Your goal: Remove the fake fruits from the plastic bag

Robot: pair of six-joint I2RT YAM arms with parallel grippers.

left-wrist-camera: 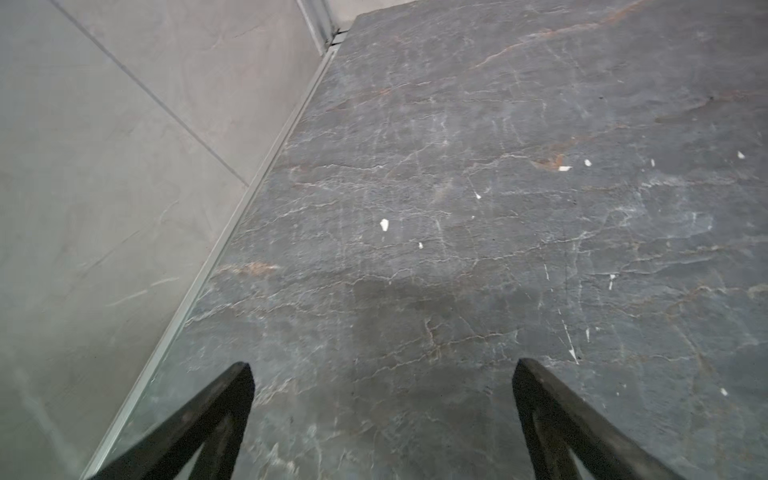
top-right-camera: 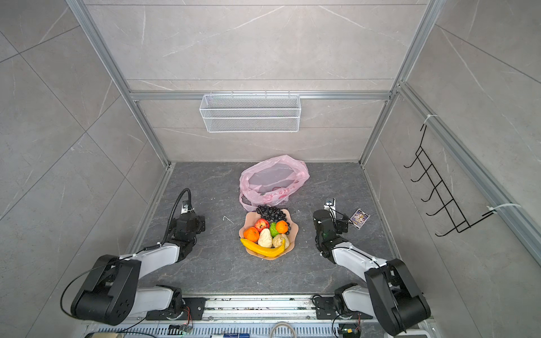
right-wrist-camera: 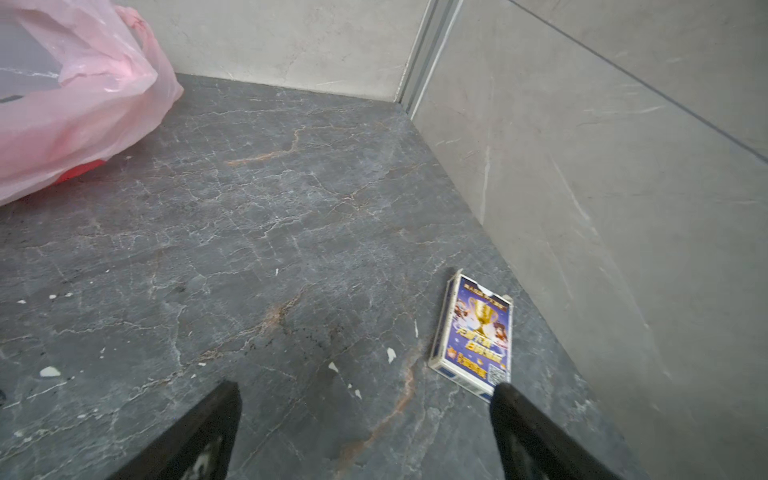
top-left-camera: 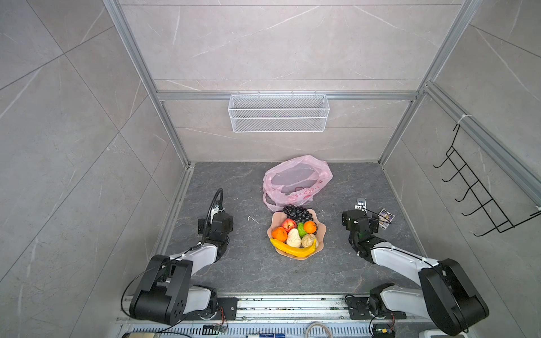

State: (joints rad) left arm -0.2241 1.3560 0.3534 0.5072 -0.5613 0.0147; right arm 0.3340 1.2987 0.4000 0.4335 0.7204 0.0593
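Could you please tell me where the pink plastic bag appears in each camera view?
In a top view: plastic bag at centre, just behind the peach dish.
In a top view: same place, centre, behind the dish.
Left wrist: not in it.
Right wrist: cut off at a picture corner.
Shared landmark: card box, right of the bag in both top views.

In both top views the bag [top-left-camera: 297, 181] lies on the worktop [top-left-camera: 234, 263] at frame centre, near the back wall. The dish [top-left-camera: 321, 232] sits just below it in frame. All the fruits [top-left-camera: 293, 237] are in the dish: grapes [top-left-camera: 298, 213] at its upper rim, banana [top-left-camera: 292, 249] along its lower rim, the rest between. A card box [top-left-camera: 387, 217] is right of the dish, beside the right claw [right-wrist-camera: 365, 386]. The left claw [left-wrist-camera: 382, 365] is left of the dish. A wire basket [top-left-camera: 278, 112] hangs on the back wall, above the bag.
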